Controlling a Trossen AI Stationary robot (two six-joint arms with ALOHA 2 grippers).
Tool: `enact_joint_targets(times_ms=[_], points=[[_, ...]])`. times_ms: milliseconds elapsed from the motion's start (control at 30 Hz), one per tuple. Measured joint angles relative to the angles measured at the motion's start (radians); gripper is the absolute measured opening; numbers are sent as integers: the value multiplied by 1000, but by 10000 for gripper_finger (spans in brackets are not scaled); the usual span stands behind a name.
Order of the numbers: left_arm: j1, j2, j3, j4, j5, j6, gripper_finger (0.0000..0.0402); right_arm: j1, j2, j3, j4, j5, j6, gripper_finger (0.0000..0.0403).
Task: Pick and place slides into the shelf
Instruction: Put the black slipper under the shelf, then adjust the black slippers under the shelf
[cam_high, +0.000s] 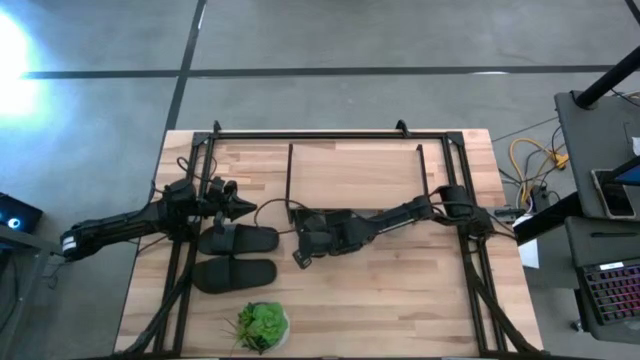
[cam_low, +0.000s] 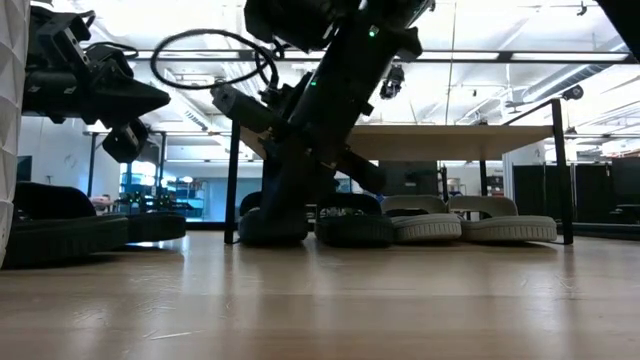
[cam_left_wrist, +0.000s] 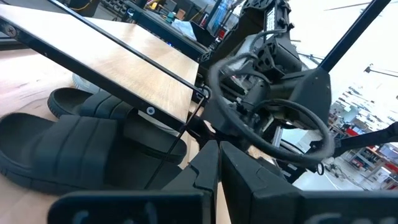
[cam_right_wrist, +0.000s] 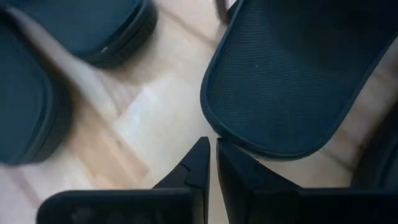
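The shelf (cam_high: 350, 175) stands at the table's far middle. Under its top board (cam_low: 450, 140), two light grey slides (cam_low: 425, 225) and two darker slides (cam_low: 350, 228) rest sole down on the table. A black pair (cam_high: 238, 240) lies flat left of the shelf. My right gripper (cam_right_wrist: 211, 146), shut, slants down by the shelf's near left corner (cam_high: 297, 258). Its tips are at the rounded end of a charcoal slide (cam_right_wrist: 292, 74). My left gripper (cam_high: 245, 209) hovers shut above the black pair. My right gripper has its shut fingertips (cam_right_wrist: 202, 152) right at the rim of the charcoal slide's rounded end (cam_right_wrist: 217, 127), coming slanting down from the table's right. The slide lies flat on the table, footbed up. Whether the tips touch the rim, I cannot tell.
A small green plant (cam_high: 262, 325) stands near the front edge, left of middle. Black frame rails (cam_high: 470, 270) run along both table sides. The shelf's thin legs (cam_low: 231, 185) stand close to the right arm. Bare tabletop (cam_high: 400, 290) lies in front of the shelf.
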Motion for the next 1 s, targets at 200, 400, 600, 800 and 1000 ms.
enact_joint_targets(times_ms=[200, 400, 600, 800, 1000], points=[[0, 0, 0, 0, 0, 0, 2, 1, 0, 3, 2, 3, -3, 22], [0, 0, 0, 0, 0, 0, 2, 30, 0, 23, 5, 3, -51, 22], [0, 0, 0, 0, 0, 0, 2, 11, 17, 23, 2, 2, -47, 22], [0, 0, 0, 0, 0, 0, 2, 1, 17, 27, -2, 35, -91, 22], [0, 0, 0, 0, 0, 0, 2, 29, 5, 136, -69, -54, -140, 22]])
